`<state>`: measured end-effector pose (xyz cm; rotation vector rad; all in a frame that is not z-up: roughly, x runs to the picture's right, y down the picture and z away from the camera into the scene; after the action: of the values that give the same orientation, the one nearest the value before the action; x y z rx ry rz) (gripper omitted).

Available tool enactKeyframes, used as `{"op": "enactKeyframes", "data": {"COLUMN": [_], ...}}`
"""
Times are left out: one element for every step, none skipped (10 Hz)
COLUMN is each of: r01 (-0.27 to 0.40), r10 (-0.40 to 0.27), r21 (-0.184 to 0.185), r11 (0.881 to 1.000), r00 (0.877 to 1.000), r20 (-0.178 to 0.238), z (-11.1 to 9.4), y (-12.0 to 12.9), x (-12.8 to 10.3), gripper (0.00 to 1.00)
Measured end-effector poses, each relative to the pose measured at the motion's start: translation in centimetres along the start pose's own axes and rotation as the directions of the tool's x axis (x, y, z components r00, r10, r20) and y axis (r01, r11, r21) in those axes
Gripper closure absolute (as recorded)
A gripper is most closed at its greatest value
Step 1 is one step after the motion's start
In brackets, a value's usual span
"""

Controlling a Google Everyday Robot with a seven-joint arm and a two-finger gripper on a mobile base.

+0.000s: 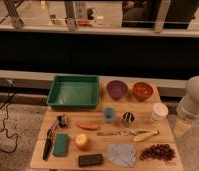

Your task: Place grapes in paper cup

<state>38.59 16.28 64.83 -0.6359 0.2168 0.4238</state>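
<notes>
Camera view, looking down on a wooden table (143, 111).

At the front right corner, the grapes (158, 151), lying loose on the wood just right of a grey cloth (120, 153).

Behind them, the paper cup (159, 112), upright near the right edge and apart from the grapes, with a banana (144, 135) between the two.

Left of the paper cup, a dark metallic cup (128, 118), then a small blue cup (109, 115).

At the back, a green tray (52, 92), a purple bowl (116, 89) and an orange bowl (142, 90).

Off the table's right side, under the white arm (197, 95), the gripper (182, 125): jaws spread wide, gripping nothing, near the paper cup but clear of it and the grapes.
</notes>
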Motion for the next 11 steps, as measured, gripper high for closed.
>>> {"op": "enactKeyframes", "data": {"r01": [-0.003, -0.002, -0.001, 0.0, 0.007, 0.024, 0.034, 0.043, 0.062, 0.096, 0.135], "r10": [0.003, 0.002, 0.0, 0.0, -0.008, -0.025, -0.035, -0.044, -0.063, -0.095, -0.132], "r21": [-0.003, -0.011, -0.02, -0.027, -0.034, -0.045, -0.051, -0.058, -0.069, -0.066, -0.048], "r11": [1.0, 1.0, 1.0, 1.0, 0.999, 0.999, 0.998, 0.997, 0.996, 0.993, 0.99], "r00": [1.0, 1.0, 1.0, 1.0, 1.0, 0.999, 0.999, 0.999, 0.998, 0.995, 0.99], "r20": [-0.01, -0.015, -0.018, -0.025, -0.027, -0.024, -0.022, -0.019, -0.007, 0.02, 0.048], "z": [0.2, 0.5, 0.8, 1.0, 1.1, 1.4, 1.5, 1.7, 1.9, 1.9, 1.9], "y": [0.5, 1.0, 1.6, 2.2, 2.8, 3.4, 3.7, 4.0, 4.6, 5.0, 5.4], "x": [0.3, 0.3, 0.4, 0.8, 1.1, 1.3, 1.8, 2.2, 2.8, 3.1, 3.2], "gripper": [0.2, 0.2, 0.2, 0.2, 0.2, 0.2, 0.2, 0.2, 0.2, 0.2, 0.2]}}
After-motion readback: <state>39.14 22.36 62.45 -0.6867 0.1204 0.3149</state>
